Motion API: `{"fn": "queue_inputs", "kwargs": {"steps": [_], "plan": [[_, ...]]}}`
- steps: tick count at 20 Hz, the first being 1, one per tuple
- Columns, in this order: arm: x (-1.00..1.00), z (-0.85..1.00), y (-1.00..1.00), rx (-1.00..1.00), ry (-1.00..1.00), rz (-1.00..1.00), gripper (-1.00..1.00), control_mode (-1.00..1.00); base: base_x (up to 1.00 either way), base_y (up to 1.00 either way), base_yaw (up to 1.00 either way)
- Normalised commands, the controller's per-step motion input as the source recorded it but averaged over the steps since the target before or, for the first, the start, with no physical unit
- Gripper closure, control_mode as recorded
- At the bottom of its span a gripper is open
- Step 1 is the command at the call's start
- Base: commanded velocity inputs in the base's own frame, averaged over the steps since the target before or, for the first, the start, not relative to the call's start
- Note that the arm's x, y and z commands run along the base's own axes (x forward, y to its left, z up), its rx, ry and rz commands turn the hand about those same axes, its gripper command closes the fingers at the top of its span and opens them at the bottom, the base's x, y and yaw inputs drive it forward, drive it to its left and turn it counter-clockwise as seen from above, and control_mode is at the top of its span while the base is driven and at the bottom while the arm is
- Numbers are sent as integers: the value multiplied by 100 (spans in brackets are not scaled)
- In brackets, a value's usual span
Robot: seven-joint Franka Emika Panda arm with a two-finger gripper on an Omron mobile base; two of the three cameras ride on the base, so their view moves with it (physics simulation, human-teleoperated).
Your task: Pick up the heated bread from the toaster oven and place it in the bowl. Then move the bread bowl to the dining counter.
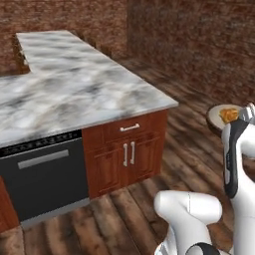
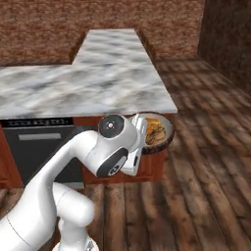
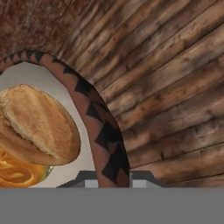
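Observation:
My gripper (image 3: 114,181) is shut on the rim of the bowl (image 3: 94,113), a beige dish with a dark brown patterned rim. I hold it in the air above the wooden floor. The heated bread (image 3: 15,173), a round brown bun, lies in the bowl, partly over some golden-orange food. From the right base camera the bowl (image 2: 166,139) hangs just past the corner of the marble top, with the bread (image 2: 154,131) inside and the gripper (image 2: 142,128) at its near rim. On the left base camera's right edge are the bowl (image 1: 213,119) and the bread (image 1: 229,115). The toaster oven is out of view; the dining counter is the marble one.
A marble counter (image 1: 74,84) over red-brown cabinets (image 1: 127,154) and a black dishwasher (image 1: 45,174) stands left of the bowl, its corner (image 2: 169,105) close to it. Wooden floor (image 2: 211,162) spreads to the right. Brick walls (image 1: 199,40) close the back.

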Motion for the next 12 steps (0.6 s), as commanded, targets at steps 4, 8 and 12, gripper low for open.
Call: {"fn": "queue_inputs", "kwargs": {"steps": [4, 8, 12], "plan": [[0, 0, 0, 0, 0, 0, 100, 100, 90, -100, 0], [0, 0, 0, 0, 0, 0, 100, 100, 74, -100, 0], [0, 0, 0, 0, 0, 0, 100, 100, 91, -100, 0]]}}
